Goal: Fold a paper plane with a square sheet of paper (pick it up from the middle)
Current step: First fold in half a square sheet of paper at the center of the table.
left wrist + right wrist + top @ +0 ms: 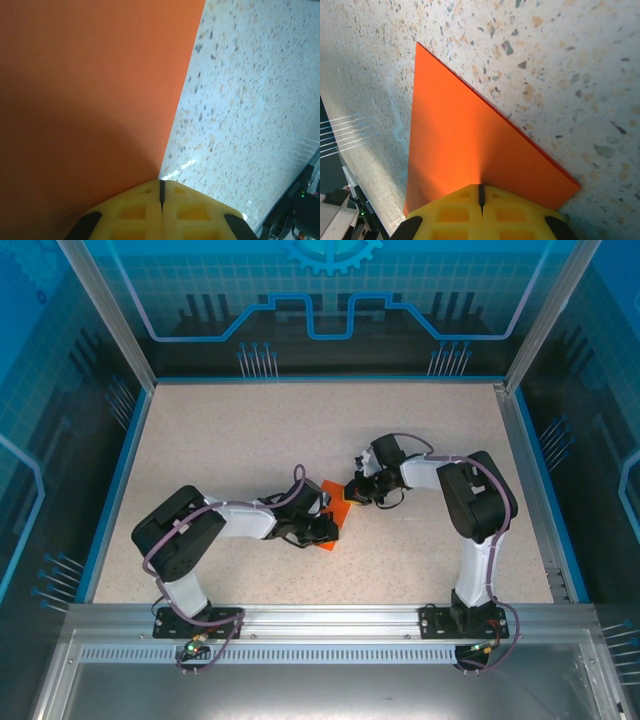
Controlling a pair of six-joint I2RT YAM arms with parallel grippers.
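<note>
near the middle of the bench, a little toward its near edge, the square sheet of paper sat between the 2 claws, bright orange and creased to a rectangular outline. from where i stood, the left claw reached in from the near-left and met the sheet's near end, while the right claw came in from the right and met its far end.

on the left wrist view, the left claw had its 2 yellow fingers pressed together, a thin dark seam between them. the sheet ran right into that seam, its straight edge slanting up across the speckled bench; the claw looked nipped on the paper.

on the right wrist view, the right claw was likewise closed tight on the sheet, which spread out from the fingertips, 1 sharp corner pointing away, over the bench. a doubled layer showed along its long right edge.
</note>
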